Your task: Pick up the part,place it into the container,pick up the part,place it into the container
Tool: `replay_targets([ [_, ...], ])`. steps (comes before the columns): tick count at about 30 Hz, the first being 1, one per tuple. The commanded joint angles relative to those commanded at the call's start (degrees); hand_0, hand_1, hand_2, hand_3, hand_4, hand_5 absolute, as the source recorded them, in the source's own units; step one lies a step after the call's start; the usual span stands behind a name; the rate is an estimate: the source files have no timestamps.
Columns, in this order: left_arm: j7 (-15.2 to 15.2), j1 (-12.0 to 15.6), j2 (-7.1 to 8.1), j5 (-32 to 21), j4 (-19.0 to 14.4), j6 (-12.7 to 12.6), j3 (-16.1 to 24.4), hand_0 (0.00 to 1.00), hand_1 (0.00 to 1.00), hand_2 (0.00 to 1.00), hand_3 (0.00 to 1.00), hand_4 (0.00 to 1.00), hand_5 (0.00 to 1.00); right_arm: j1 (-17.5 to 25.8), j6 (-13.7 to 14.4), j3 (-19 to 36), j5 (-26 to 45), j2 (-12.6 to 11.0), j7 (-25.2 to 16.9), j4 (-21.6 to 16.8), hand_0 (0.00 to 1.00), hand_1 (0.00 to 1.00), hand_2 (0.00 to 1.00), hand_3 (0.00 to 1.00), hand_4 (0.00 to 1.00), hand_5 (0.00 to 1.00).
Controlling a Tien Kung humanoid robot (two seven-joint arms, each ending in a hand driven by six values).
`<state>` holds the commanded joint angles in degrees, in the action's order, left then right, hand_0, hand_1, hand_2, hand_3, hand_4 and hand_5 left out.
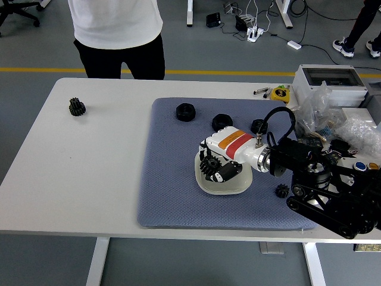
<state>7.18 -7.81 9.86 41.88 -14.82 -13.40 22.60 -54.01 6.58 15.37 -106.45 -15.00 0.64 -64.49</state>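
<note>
My right hand (215,168) is shut on a black gear (209,164) and holds it just over the left part of the pale square dish (235,187), which sits on the blue-grey mat (172,179). The hand and forearm hide most of the dish. A small black gear (281,190) lies on the mat right of the dish. A black ring part (185,112), a black nut part (221,121) and another black part (258,125) lie along the mat's far side. A black gear (77,106) stands on the bare table far left. My left arm is out of view.
A person in a white top (116,21) stands at the far side of the table, hands not shown. A grey box (327,80), plastic bags (333,113) and a yellow tape measure (280,93) crowd the right end of the table.
</note>
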Motion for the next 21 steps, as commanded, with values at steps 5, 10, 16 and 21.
replay_targets([
  [5, -0.1, -0.1, 0.17, -0.5, 0.1, -0.2, -0.2, 0.634, 0.619, 0.607, 0.554, 0.597, 0.509, -0.3, -1.3, -1.2, -1.8, 1.4, -0.4, 3.7, 0.042, 0.25, 0.424, 0.491, 0.739, 0.201],
  [10, -0.2, -0.1, 0.16, -0.9, 0.1, -0.4, -0.3, 0.634, 0.621, 0.606, 0.553, 0.598, 0.513, -0.4, -3.2, -0.9, -3.6, 1.4, -1.1, 4.9, 0.089, 0.309, 0.55, 0.807, 0.998, 0.394],
  [16, -0.2, 0.0, 0.09, -0.9, 0.1, -0.3, -0.4, 0.634, 0.622, 0.608, 0.553, 0.599, 0.513, -0.3, -3.1, 0.1, -5.8, 1.1, -2.3, 5.4, 0.15, 0.353, 0.702, 0.975, 0.998, 0.45],
  [21, -0.2, 0.1, 0.04, -0.9, 0.0, -0.2, -0.5, 0.634, 0.623, 0.609, 0.553, 0.597, 0.511, 0.2, -2.1, 2.5, -6.3, -0.2, -2.4, 3.9, 0.168, 0.374, 0.744, 0.998, 0.998, 0.459],
])
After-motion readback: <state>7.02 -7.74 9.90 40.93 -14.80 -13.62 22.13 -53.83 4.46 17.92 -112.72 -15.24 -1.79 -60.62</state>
